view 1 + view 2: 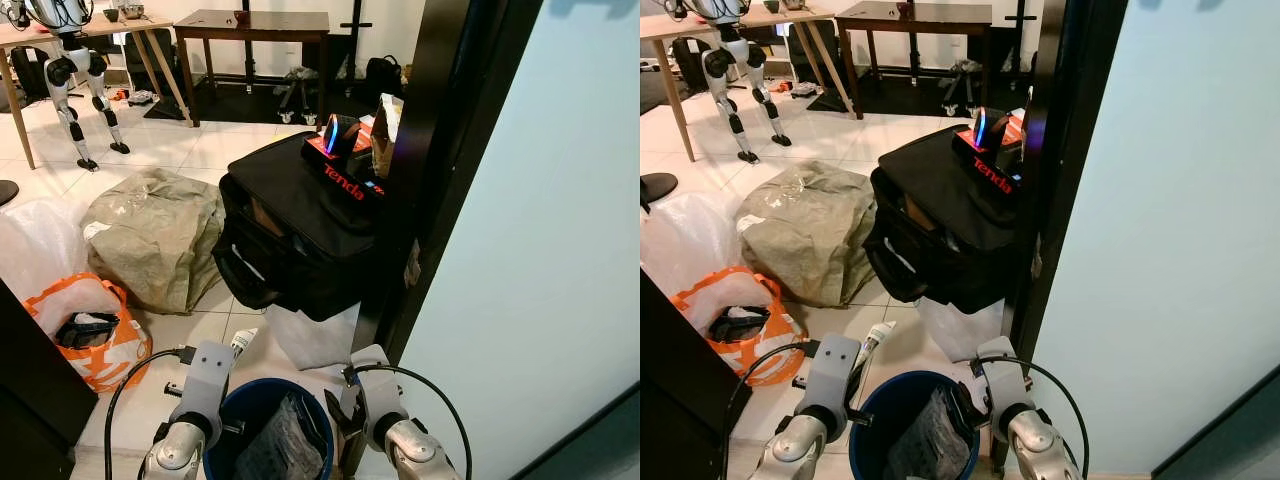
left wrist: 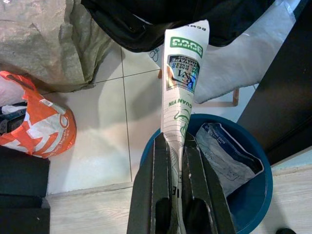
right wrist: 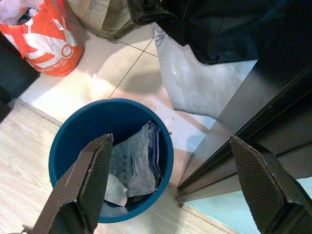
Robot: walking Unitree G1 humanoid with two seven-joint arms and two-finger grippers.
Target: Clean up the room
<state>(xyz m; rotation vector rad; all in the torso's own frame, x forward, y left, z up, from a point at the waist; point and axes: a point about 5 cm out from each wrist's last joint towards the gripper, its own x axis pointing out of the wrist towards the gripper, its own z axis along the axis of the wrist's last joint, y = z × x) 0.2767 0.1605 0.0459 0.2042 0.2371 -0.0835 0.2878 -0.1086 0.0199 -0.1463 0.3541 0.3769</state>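
Note:
A blue bin (image 1: 232, 412) stands on the floor just before me, with a crumpled grey packet (image 3: 135, 161) inside. My left gripper (image 2: 176, 161) is shut on a white tube with green print (image 2: 181, 83), held over the bin's rim; the tube's tip (image 1: 243, 340) pokes out past my left wrist. My right gripper (image 3: 170, 180) hangs open above the bin, its fingers (image 3: 87, 180) spread wide with nothing between them.
A black bag (image 1: 300, 215) with a Tenda box (image 1: 345, 170) on top lies ahead beside a dark door frame (image 1: 425, 170). A grey-green sack (image 1: 155, 235), an orange bag (image 1: 95, 335) and white plastic (image 1: 35, 240) lie at the left. A white sheet (image 3: 195, 80) lies by the bin.

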